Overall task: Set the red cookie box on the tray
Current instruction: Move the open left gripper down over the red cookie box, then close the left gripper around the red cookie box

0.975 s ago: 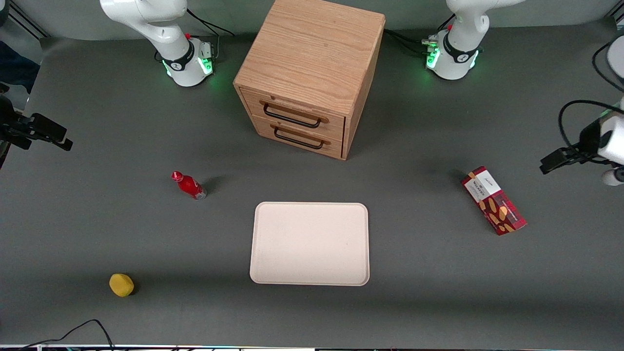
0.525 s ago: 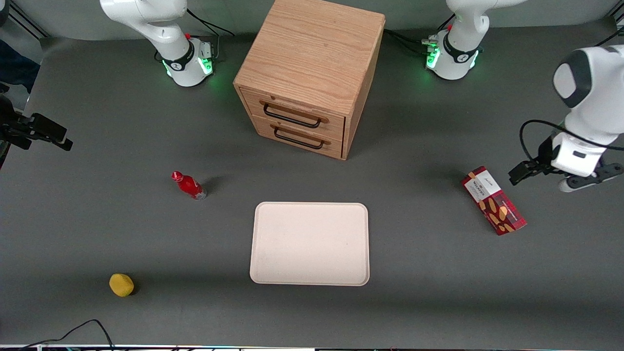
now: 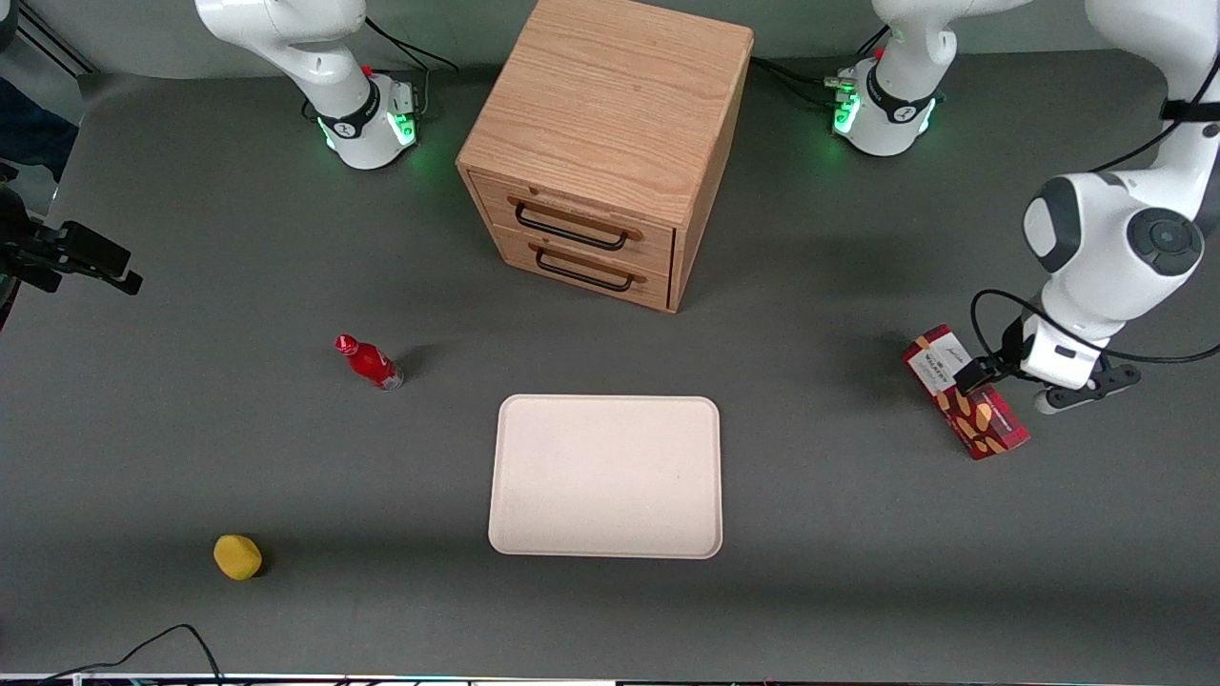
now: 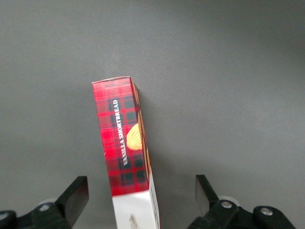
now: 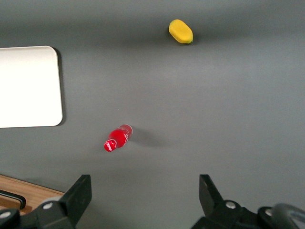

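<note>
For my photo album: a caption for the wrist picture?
Open tool hovering above the red cookie box on the table.

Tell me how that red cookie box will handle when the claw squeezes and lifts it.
The red cookie box is a thin printed carton, so it likely dents under a hard squeeze. Long and flat, it won't roll, but gripped near its white-label end it may droop or swing. Probably light for its size. The open claw straddles that end, above the box; the tray is a wide target.

Front view overlooks the whole table; left wrist view sees red cookie box (image 4: pixel 125 143) close.
</note>
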Robot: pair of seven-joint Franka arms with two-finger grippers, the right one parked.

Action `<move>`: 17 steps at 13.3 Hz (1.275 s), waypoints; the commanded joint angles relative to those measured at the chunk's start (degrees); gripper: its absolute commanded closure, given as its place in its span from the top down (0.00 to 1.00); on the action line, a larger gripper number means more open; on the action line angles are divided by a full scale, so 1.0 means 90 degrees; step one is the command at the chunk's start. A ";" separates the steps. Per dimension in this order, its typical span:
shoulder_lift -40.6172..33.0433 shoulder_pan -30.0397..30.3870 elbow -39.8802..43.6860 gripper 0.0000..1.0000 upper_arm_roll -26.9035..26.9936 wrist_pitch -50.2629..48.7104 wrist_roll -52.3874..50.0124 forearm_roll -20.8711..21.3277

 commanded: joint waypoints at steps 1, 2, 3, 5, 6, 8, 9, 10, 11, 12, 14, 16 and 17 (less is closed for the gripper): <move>0.0474 -0.0010 0.0063 1.00 0.0048 0.0617 -0.0030 -0.0016; 0.0650 0.0009 0.0053 1.00 0.0057 0.0832 -0.0001 -0.0016; 0.0787 0.0077 0.0053 1.00 0.0057 0.1028 0.0019 -0.0006; 0.0934 0.0088 0.0034 1.00 0.0057 0.1176 0.0077 -0.0006; 0.0964 0.0107 0.0024 1.00 0.0057 0.1176 0.0077 0.0003; 0.0964 0.0136 0.0014 1.00 0.0057 0.1176 0.0077 0.0003; 0.0954 0.0127 0.0004 1.00 0.0057 0.1167 0.0077 0.0003; 0.0944 0.0127 -0.0005 1.00 0.0057 0.1147 0.0077 0.0003; 0.0925 0.0127 -0.0015 1.00 0.0057 0.1128 0.0077 0.0003; 0.0896 0.0127 -0.0044 0.98 0.0057 0.1108 0.0077 0.0003; 0.0876 0.0127 -0.0074 0.91 0.0057 0.1089 0.0068 0.0003; 0.0856 0.0117 -0.0074 0.75 0.0057 0.1059 0.0068 0.0003; 0.0847 0.0117 -0.0074 0.64 0.0057 0.1050 0.0048 0.0003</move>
